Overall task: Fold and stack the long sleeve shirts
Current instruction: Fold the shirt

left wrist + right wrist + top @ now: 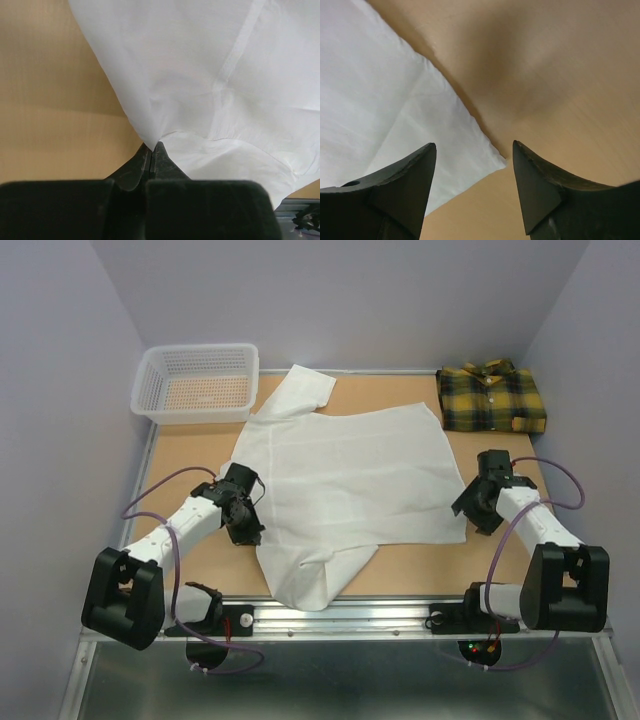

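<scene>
The white long sleeve shirt [345, 470] lies spread flat across the middle of the table, one sleeve reaching to the near edge. My left gripper [246, 530] is at its left edge, and the left wrist view shows that gripper [152, 146] shut on a pinched point of the white cloth [200, 75]. My right gripper [472, 512] stands open at the shirt's near right corner. In the right wrist view the corner of the white shirt [395, 100] lies between the spread fingers of that gripper [474, 145]. The yellow-and-black plaid shirt [492, 398] lies folded at the back right.
A white mesh basket [160, 395] stands at the back left corner. A metal rail [350, 618] runs along the near edge between the arm bases. Grey walls enclose the table on three sides.
</scene>
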Controlling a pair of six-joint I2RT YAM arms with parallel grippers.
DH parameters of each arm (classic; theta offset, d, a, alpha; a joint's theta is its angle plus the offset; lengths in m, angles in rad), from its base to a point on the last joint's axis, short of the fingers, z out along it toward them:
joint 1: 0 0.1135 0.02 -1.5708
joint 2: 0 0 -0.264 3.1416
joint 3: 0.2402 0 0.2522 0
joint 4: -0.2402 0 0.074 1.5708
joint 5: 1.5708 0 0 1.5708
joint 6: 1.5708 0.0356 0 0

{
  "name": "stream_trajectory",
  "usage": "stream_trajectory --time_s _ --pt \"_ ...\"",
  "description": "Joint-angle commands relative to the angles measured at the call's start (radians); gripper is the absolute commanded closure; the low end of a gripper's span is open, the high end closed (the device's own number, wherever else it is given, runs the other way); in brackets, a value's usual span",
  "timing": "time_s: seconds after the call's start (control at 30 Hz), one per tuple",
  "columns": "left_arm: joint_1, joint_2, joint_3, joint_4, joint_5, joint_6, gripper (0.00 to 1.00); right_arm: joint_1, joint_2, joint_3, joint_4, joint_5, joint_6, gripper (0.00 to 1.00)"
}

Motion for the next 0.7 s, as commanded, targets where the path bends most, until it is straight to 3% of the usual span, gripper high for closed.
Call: stream_trajectory --time_s 0.0,0.47,0.6,0.67 --pt "-0.005 -0.043 0.047 -0.034 -0.03 0.053 1.0 -0.02 -0.009 -0.038 -0.015 -0.019 0.066 0.35" --pt "-0.005 -0.055 0.051 -0.034 -0.018 0.087 1.0 -0.02 -0.043 -0.184 0.067 -0.042 0.18 0.49" --pt "-0.005 -0.057 0.056 -0.037 -0.022 0.09 1.0 -0.02 -0.043 -0.181 0.07 -0.041 0.186 0.59" --pt "-0.003 -0.057 0.064 -0.045 -0.028 0.09 1.0 -0.02 -0.045 -0.17 0.068 -0.042 0.179 0.73"
